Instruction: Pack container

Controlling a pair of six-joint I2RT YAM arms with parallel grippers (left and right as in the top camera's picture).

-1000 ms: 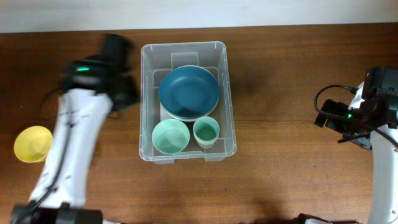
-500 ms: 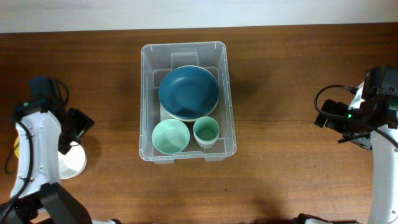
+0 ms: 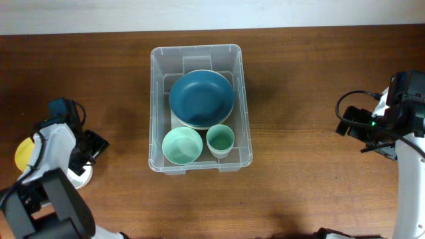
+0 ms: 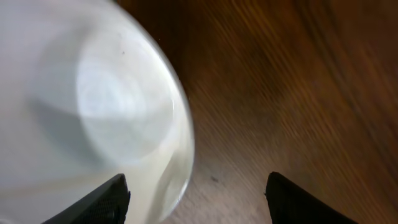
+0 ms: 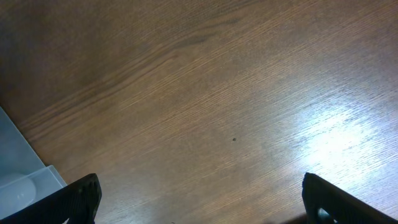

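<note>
The container (image 3: 154, 106) is a clear plastic bin in the middle of the table. It holds a dark blue plate (image 3: 201, 98), a mint bowl (image 3: 182, 145) and a teal cup (image 3: 220, 140). My left gripper (image 3: 85, 164) is at the far left, low over a white bowl (image 3: 81, 179). In the left wrist view the gripper (image 4: 199, 205) is open, and the white bowl's (image 4: 81, 112) rim lies between its fingers. My right gripper (image 3: 348, 127) is far right; in the right wrist view it (image 5: 199, 205) is open and empty over bare wood.
A yellow bowl (image 3: 23, 153) sits at the left edge, partly hidden by my left arm. A pale plate (image 3: 178, 121) lies under the blue one. A corner of the bin (image 5: 18, 177) shows at the lower left of the right wrist view.
My left arm has swung from beside the bin to the far left and come down over the white bowl. The right arm has not moved.
</note>
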